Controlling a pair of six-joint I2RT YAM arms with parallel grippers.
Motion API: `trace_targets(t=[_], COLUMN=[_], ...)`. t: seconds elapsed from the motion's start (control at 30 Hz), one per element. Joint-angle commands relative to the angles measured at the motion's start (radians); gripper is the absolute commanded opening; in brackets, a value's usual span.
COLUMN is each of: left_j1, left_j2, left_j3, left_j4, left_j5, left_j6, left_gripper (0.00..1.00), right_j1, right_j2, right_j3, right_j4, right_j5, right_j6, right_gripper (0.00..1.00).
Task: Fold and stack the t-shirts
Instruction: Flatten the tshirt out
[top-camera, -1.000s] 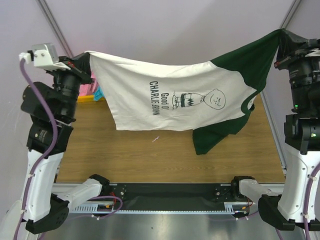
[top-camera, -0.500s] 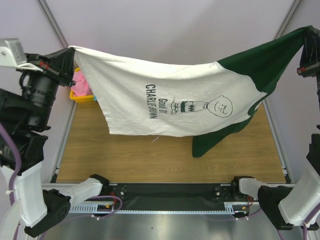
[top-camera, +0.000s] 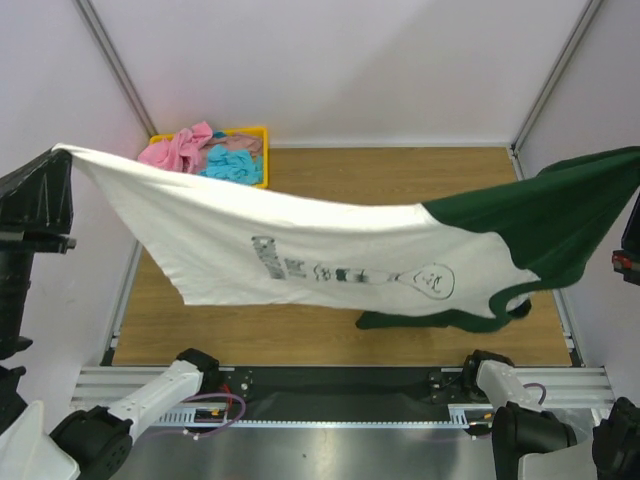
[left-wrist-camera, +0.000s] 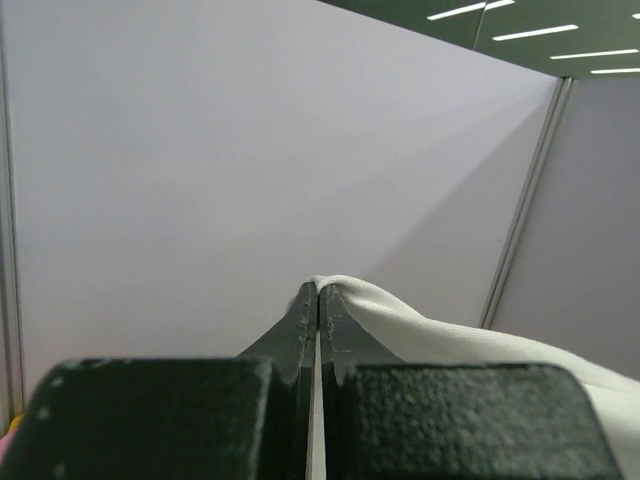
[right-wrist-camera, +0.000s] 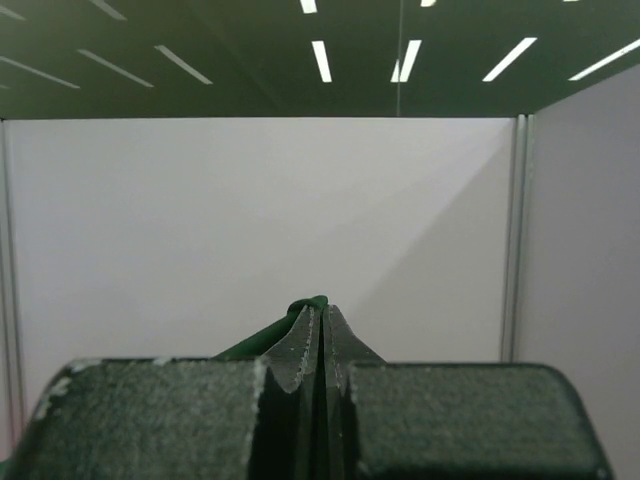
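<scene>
Pale partition walls on three sides, a wood-grain table (top-camera: 400, 180) below. Stretched across nearly the whole width of the top view is the white t-shirt (top-camera: 220, 240) with dark green sleeves, held in the air above the table, print side up and sagging a little in the middle. A fold of green cloth hangs low near the table's near edge; whether it touches the wood I cannot tell. At the far left corner sits a yellow tray (top-camera: 258, 130) with a pink shirt (top-camera: 175, 152) and a turquoise shirt (top-camera: 235, 168) heaped in it, unfolded. Left gripper (left-wrist-camera: 318, 292) — jaws pressed together on a pinch of white fabric. Right gripper (right-wrist-camera: 318, 306) — jaws likewise closed, on green cloth. Judged step: spreading the first shirt taut before laying it down; no fold made yet, nothing stacked. The next move probably calls for lowering both arms evenly so the shirt lands flat on the bare wood, keeping tension, and letting the hanging sleeve settle without bunching underneath.
</scene>
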Motion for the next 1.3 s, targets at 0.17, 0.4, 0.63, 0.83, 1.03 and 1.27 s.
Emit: trace_targets(t=[0.17, 0.4, 0.63, 0.83, 1.03, 1.27], left_j1=[0.009, 0.009, 0.009, 0.009, 0.008, 0.02], left_j2=[0.051, 0.14, 0.188, 0.232, 0.321, 0.392], left_j3=[-0.121, -0.371, -0.642, -0.838, -0.903, -0.925], left_j4=[0.039, 0.16, 0.3, 0.436, 0.502, 0.547], left_j5=[-0.082, -0.135, -0.158, -0.178, -0.21, -0.227], left_j6=[-0.012, -0.048, -0.094, -0.142, -0.159, -0.16], left_gripper=[0.0, 0.0, 0.0, 0.0, 0.0, 0.0], right_j1=[-0.02, -0.02, -0.015, 0.069, 0.124, 0.129], right_j2=[0.074, 0.082, 0.086, 0.135, 0.235, 0.31], right_j3=[-0.212, -0.523, -0.949, -1.206, -1.279, -1.321], right_j4=[0.043, 0.193, 0.406, 0.578, 0.659, 0.755], right_j5=[-0.096, -0.112, -0.095, -0.027, 0.034, 0.043], right_j6=[0.07, 0.096, 0.13, 0.101, 0.059, 0.068], right_gripper=[0.0, 0.0, 0.0, 0.0, 0.0, 0.0])
